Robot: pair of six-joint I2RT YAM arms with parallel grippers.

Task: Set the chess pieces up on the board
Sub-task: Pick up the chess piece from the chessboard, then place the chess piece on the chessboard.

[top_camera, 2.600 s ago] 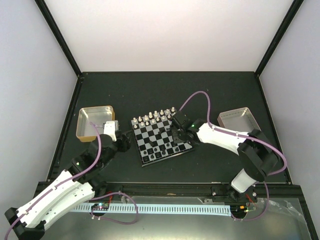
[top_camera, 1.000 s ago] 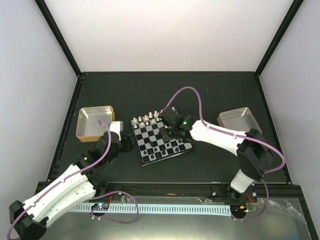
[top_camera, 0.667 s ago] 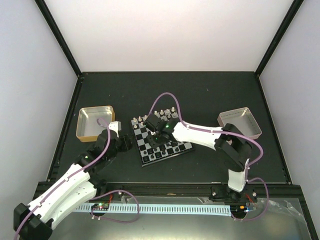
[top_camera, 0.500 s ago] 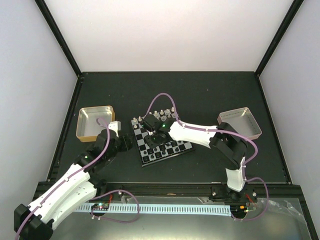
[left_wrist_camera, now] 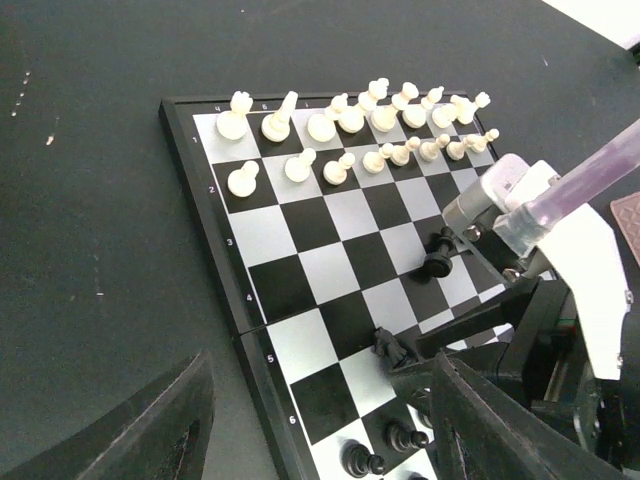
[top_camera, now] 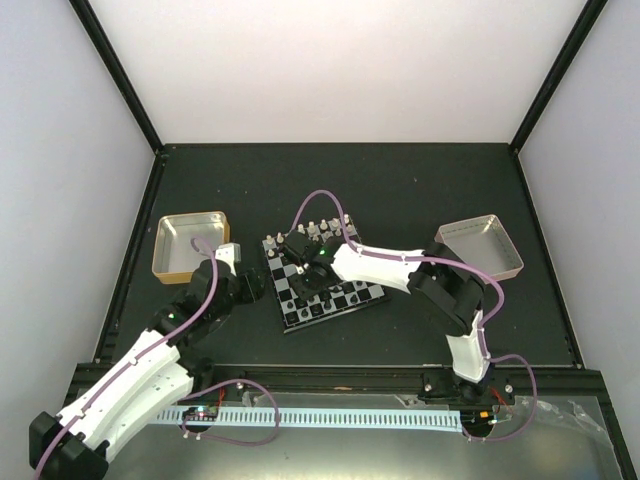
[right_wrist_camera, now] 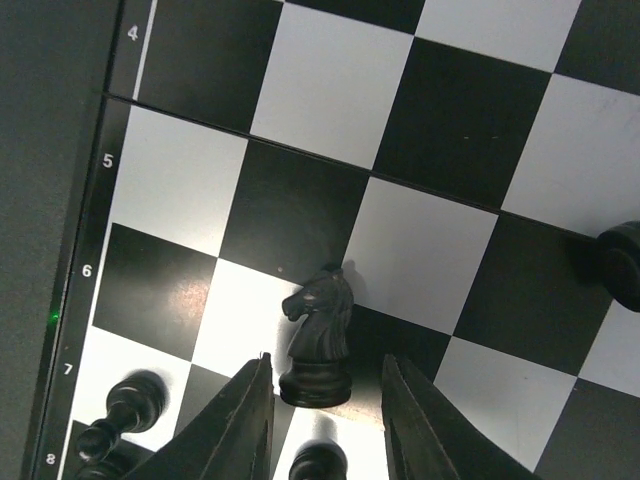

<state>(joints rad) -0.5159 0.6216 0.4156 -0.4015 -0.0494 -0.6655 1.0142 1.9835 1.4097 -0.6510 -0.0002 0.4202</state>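
Right arm has swung from board's right side across to its left-centre. Right end effector (right_wrist_camera: 322, 372) now low over board (left_wrist_camera: 310, 225), fingers parted either side of black knight (right_wrist_camera: 320, 335) — slim gaps both sides, no pinch visible. Knight on its side mid-board, base straddling line between squares, short of black pieces (left_wrist_camera: 360, 460) at near edge. Likely not yet on home square — still needs placing. White pieces (left_wrist_camera: 385, 118) fill far two rows. Left end effector (left_wrist_camera: 322, 362) spread, empty, at board's left edge.

Robot lab enclosure: white panel walls (top_camera: 340, 70), black frame (top_camera: 113, 70), dark table (top_camera: 340, 180).
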